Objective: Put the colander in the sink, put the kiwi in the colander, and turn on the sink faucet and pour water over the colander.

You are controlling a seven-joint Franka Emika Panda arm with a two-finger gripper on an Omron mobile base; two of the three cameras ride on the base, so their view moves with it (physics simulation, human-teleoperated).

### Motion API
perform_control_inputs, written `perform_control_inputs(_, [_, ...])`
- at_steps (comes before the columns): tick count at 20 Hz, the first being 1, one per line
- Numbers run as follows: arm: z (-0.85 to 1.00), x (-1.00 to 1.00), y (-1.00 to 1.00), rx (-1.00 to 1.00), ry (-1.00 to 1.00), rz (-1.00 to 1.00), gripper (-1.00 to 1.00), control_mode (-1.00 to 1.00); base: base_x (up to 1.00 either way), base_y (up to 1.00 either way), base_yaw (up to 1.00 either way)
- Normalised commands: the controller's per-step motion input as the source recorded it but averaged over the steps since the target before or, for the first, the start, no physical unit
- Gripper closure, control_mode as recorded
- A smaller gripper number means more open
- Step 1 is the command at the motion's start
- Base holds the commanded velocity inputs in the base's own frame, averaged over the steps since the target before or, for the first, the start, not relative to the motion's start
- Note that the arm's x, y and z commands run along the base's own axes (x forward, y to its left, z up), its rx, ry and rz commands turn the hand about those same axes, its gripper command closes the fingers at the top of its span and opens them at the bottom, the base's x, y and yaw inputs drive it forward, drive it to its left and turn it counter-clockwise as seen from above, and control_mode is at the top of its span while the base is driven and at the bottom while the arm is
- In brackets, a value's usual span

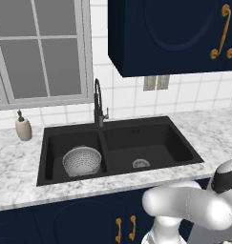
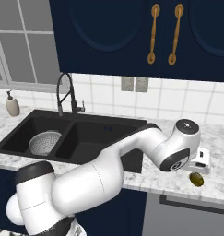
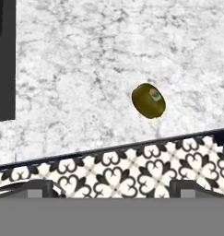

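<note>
Kiwi (image 3: 149, 100), centre-right of hand view, near the counter (image 3: 85, 69) edge; our gripper (image 3: 111, 186) fingers spread wide, empty. Risk: a nudge rolls it off.

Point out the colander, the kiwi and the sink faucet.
colander (image 1: 82, 161): left base view, inside of its perforated bowl, in the left basin.
kiwi (image 3: 149, 100): hand view, middle of the fruit, on the marble counter.
sink faucet (image 2: 64, 92): right base view, coiled neck.

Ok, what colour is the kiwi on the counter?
Olive-brown, with a small greenish end spot; the kiwi shows best in the hand view.
</note>
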Motion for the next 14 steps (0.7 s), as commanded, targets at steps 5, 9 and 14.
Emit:
perform_control_inputs(5, [0.0, 0.25, -0.38, 0.0, 0.02, 0.0, -1.0, -1.0, 0.0, 0.0, 0.0])
perform_control_inputs(9, [0.0, 0.21, -0.45, 0.0, 0.02, 0.0, -1.0, -1.0, 0.0, 0.0, 0.0])
perform_control_inputs(14, [-0.28, 0.26, -0.01, 0.0, 0.0, 0.0, -1.0, -1.0, 0.0, 0.0, 0.0])
